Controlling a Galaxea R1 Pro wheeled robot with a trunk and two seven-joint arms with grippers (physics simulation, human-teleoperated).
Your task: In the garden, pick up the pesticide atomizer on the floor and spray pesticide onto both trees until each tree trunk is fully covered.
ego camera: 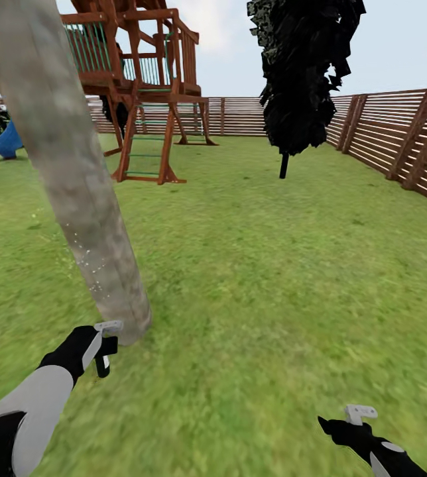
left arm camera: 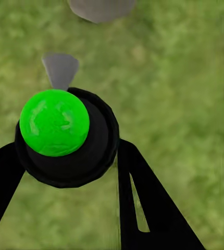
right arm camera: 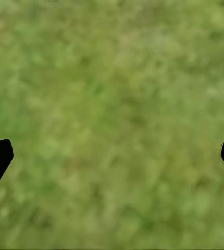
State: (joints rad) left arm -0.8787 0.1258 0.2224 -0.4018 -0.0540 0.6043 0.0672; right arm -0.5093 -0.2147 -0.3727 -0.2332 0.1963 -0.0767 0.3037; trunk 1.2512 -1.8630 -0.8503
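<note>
A thick, leaning, mottled grey-brown tree trunk [ego camera: 74,172] rises from the lawn at the left; its base [left arm camera: 101,8] is just ahead of my left hand. Fine pale specks of pesticide [ego camera: 89,265] dot its lower part. My left gripper [ego camera: 101,350] hangs close to the trunk's foot, shut on the pesticide atomizer [ego camera: 103,364]. In the left wrist view the atomizer [left arm camera: 65,138] is a dark round body with a green spot and a grey trigger head [left arm camera: 60,70], with black fingers [left arm camera: 143,208] on both sides. My right gripper [ego camera: 354,421] is low at the right, open over grass [right arm camera: 112,156].
A wooden play tower [ego camera: 144,79] with a ladder stands behind the trunk, with a blue slide [ego camera: 4,142] far left. A dark-leaved tree on a thin stem [ego camera: 303,73] stands mid-lawn. A slatted brown fence [ego camera: 406,142] runs along the back and right. Grass lies ahead.
</note>
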